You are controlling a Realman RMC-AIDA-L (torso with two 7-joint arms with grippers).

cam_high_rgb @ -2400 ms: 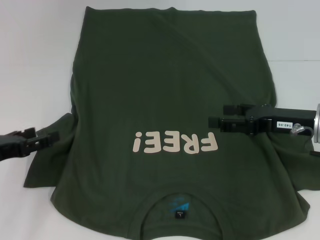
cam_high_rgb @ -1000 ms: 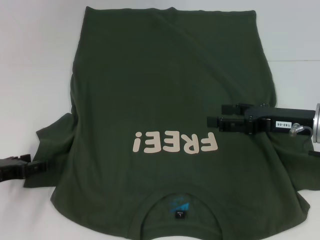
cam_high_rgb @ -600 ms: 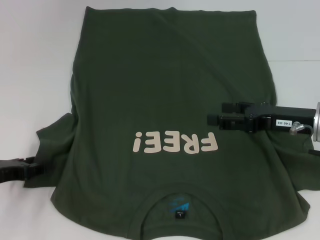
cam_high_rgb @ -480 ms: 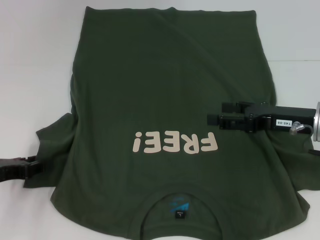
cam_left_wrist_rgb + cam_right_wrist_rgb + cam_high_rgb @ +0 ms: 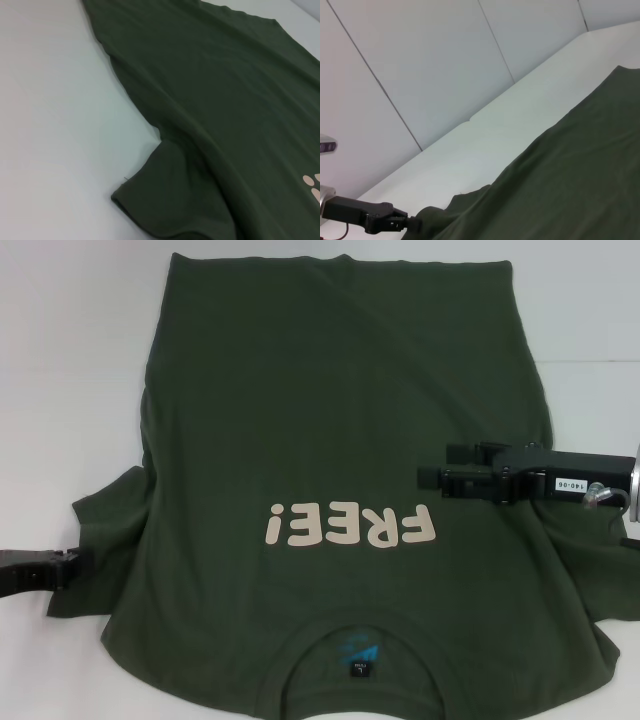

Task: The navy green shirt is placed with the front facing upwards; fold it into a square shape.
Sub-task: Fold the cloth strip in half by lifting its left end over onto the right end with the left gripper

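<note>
On the white counter (image 5: 60, 360), seen from the head camera, the navy green shirt (image 5: 330, 430) lies spread face up, collar nearest the robot and hem at the far edge, so its long axis runs straight away from the body. The pale FREE lettering (image 5: 350, 526) reads upside down from this side. Left hand (image 5: 68, 567) sits low at the outer edge of the left sleeve (image 5: 100, 540), its tip right against the cloth; whether it has pinched the fabric or is just touching, I cannot tell. Right hand (image 5: 432, 478) hangs over the shirt's right chest, just above the lettering, pointing inward across the body, and its fingers are wide open with nothing between them.

Over to the left wrist camera: the sleeve (image 5: 170, 200) fills the near part of the picture, hem rolled slightly, the side seam running off toward the far hem, bare counter (image 5: 50, 100) beside it. No fingers show.

Right wrist camera now: looking across the shirt (image 5: 570, 175), the left hand (image 5: 410, 223) appears on the far side, its tip meeting the sleeve edge.

My read: the sleeve lies directly in front of the left hand, so that arm is plainly the nearer one for folding it inward across the shirt's long axis.
</note>
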